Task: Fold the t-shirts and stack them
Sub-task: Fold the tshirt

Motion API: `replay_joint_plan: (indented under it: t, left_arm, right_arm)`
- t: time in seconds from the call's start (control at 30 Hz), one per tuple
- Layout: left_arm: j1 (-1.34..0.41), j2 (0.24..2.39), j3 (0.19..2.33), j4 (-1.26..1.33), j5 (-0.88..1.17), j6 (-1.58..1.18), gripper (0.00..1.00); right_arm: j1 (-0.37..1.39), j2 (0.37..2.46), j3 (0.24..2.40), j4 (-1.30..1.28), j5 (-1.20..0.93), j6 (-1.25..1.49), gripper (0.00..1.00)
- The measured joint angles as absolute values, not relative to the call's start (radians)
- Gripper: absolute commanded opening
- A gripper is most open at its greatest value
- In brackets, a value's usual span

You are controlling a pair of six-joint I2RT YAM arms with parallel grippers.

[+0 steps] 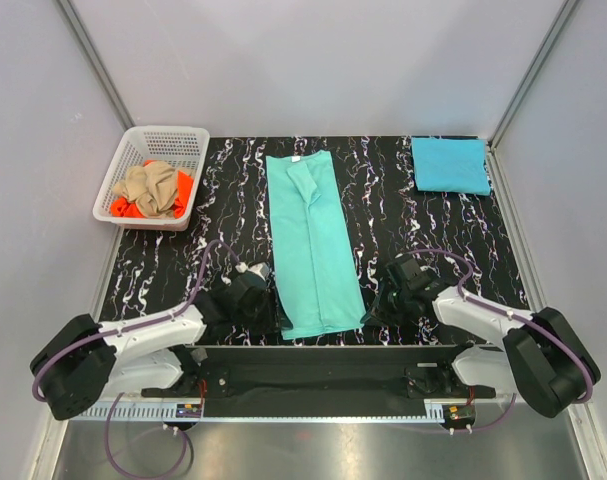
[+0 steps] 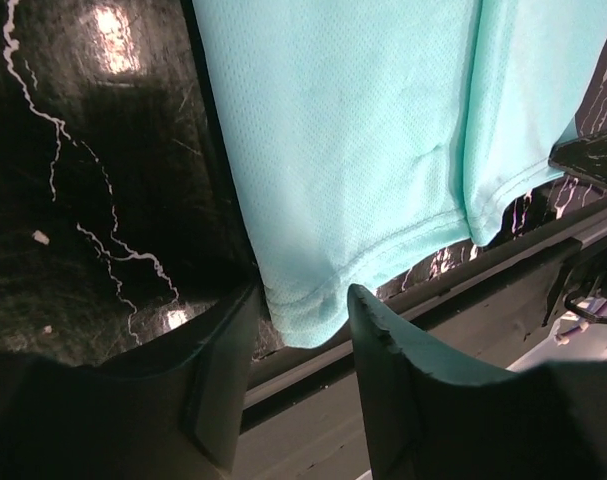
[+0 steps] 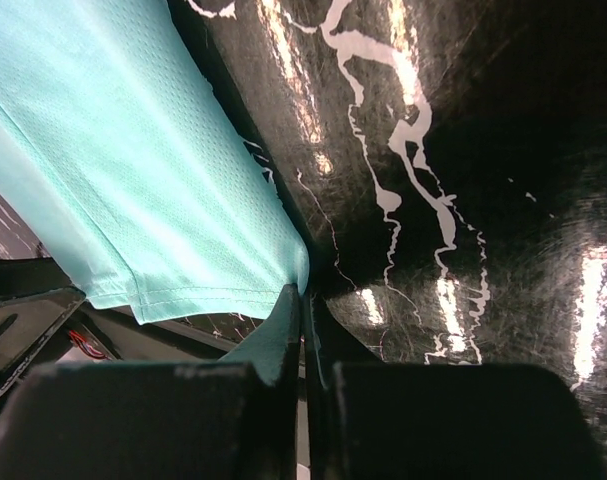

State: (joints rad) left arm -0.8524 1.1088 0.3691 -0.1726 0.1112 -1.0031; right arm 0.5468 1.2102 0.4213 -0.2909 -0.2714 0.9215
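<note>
A mint-teal t-shirt (image 1: 311, 240), folded into a long strip, lies down the middle of the black marbled table (image 1: 423, 240). My left gripper (image 1: 273, 305) is at its near left corner. In the left wrist view its fingers (image 2: 301, 295) stand apart, with the hem corner of the shirt (image 2: 353, 150) reaching between the tips. My right gripper (image 1: 375, 308) is at the near right corner. In the right wrist view it (image 3: 303, 292) is shut, pinching the corner of the shirt (image 3: 133, 180). A sky-blue t-shirt (image 1: 450, 165) lies folded at the far right.
A white lattice basket (image 1: 153, 135) stands at the far left of the table and holds a tan t-shirt (image 1: 155, 185) on top of an orange one (image 1: 185, 190). Grey walls close in the sides and back. A metal rail (image 1: 313, 350) runs along the near edge.
</note>
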Motion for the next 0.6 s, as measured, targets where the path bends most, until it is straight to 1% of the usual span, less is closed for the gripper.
replay_joint_plan:
  t: [0.1,0.23,0.4,0.53,0.6]
  left_arm:
    - [-0.859,1.076,0.376,-0.229,0.091,-0.997,0.53]
    - [-0.860,1.035,0.374,-0.295,0.078,-0.994,0.53]
    - [-0.860,1.034,0.362,-0.271,0.091,-0.999,0.53]
    - [-0.860,1.037,0.355,-0.246,0.098,-1.003,0.52]
    - [-0.860,1.043,0.353,-0.234,0.102,-1.005,0.48]
  right_arm:
    - [0.553,1.198,0.414,-0.290,-0.263,0.931,0.00]
    - [0.559,1.192,0.410,-0.290,-0.253,0.946,0.00]
    - [0.566,1.192,0.410,-0.289,-0.250,0.957,0.00]
    - [0.575,1.186,0.410,-0.291,-0.244,0.962,0.00]
    - [0.578,1.182,0.410,-0.292,-0.242,0.966,0.00]
